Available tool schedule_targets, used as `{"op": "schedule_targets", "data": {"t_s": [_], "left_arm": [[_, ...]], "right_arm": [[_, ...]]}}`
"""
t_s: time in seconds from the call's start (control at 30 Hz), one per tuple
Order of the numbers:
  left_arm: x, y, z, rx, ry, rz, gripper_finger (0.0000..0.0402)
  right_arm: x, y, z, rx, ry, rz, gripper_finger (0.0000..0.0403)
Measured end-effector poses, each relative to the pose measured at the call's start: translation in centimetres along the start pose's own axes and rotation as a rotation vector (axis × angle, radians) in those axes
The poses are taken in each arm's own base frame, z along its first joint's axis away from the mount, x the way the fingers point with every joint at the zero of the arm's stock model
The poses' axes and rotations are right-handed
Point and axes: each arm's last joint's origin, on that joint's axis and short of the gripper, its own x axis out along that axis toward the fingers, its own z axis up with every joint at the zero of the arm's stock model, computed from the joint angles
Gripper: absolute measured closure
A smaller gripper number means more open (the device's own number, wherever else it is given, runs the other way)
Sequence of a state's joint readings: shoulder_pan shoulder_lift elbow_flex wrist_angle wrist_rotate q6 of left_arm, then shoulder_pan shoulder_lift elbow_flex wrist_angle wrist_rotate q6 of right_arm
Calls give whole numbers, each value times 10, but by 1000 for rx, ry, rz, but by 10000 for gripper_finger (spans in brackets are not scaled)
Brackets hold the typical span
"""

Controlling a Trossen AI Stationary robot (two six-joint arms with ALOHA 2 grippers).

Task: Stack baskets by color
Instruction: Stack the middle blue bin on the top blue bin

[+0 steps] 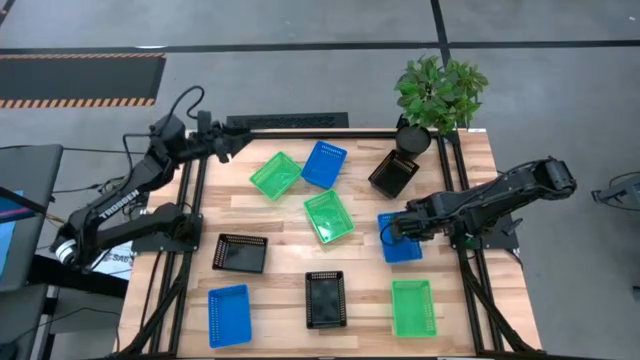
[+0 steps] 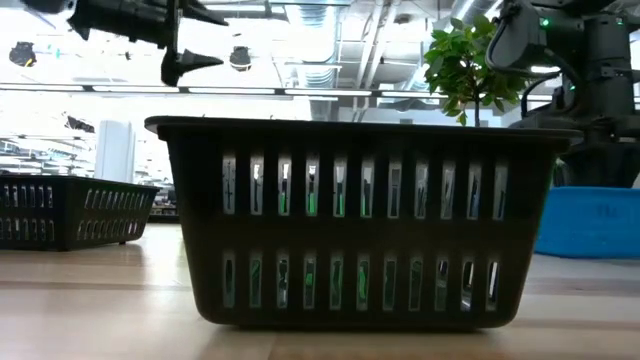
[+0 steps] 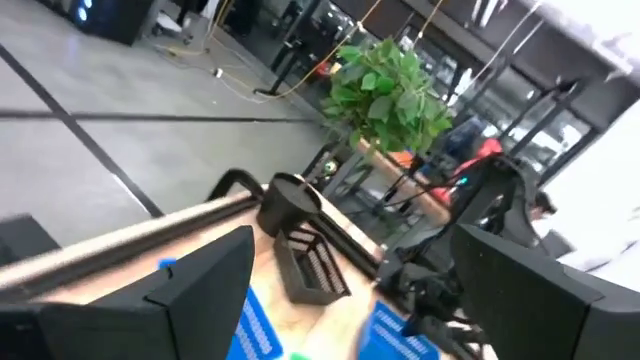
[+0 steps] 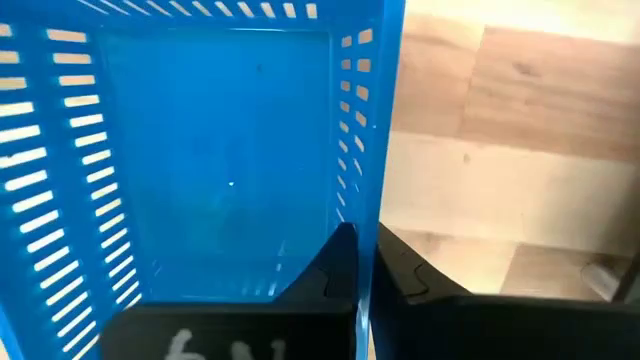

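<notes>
My right gripper (image 1: 392,228) is shut on the near wall of a blue basket (image 1: 402,243) at the table's right-middle. In the right wrist view its dark fingers (image 4: 340,268) pinch that basket's slotted wall (image 4: 368,120). My left gripper (image 1: 235,143) hangs open over the back-left edge, holding nothing. On the table lie two green baskets (image 1: 275,174) (image 1: 329,217) and a blue one (image 1: 324,164) at the centre back. A black one (image 1: 393,173) sits by the plant. Along the front are black (image 1: 240,253), black (image 1: 325,298), blue (image 1: 229,315) and green (image 1: 413,307) baskets.
A green plant (image 1: 440,90) in a black pot (image 1: 413,138) stands at the back right corner. A black frame rail (image 1: 300,131) runs along the back edge. In the low view a black basket (image 2: 360,220) fills the foreground.
</notes>
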State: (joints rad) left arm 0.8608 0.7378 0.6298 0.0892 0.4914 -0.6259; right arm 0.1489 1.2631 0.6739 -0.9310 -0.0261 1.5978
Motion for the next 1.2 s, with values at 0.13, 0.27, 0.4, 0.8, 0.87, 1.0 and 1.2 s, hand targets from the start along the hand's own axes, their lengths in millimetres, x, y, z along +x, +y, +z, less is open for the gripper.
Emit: {"op": "schedule_targets", "data": {"t_s": [0.13, 0.27, 0.4, 0.8, 0.87, 1.0, 1.2], "left_arm": [[-6, -2, -3, -32, -81, -75, 77], [-14, -10, 2, 25, -160, -101, 77], [-18, -15, 5, 49, -198, -120, 77], [-20, -15, 12, -62, -353, -49, 77], [-20, -15, 12, -58, -352, -48, 77], [-19, -13, 9, -54, -314, -32, 77], [-17, -7, 3, -69, -249, 29, 77]], "right_arm": [[-9, 2, -1, -32, 29, 28, 392], [-29, 7, 0, -36, 32, 102, 391], [-59, 15, 3, -35, 10, 235, 389], [-95, 58, 57, -4, -334, 619, 384], [-93, 71, 72, 2, -403, 687, 388], [-85, 93, 105, 92, -558, 771, 390], [-63, 117, 153, 266, -653, 917, 380]]}}
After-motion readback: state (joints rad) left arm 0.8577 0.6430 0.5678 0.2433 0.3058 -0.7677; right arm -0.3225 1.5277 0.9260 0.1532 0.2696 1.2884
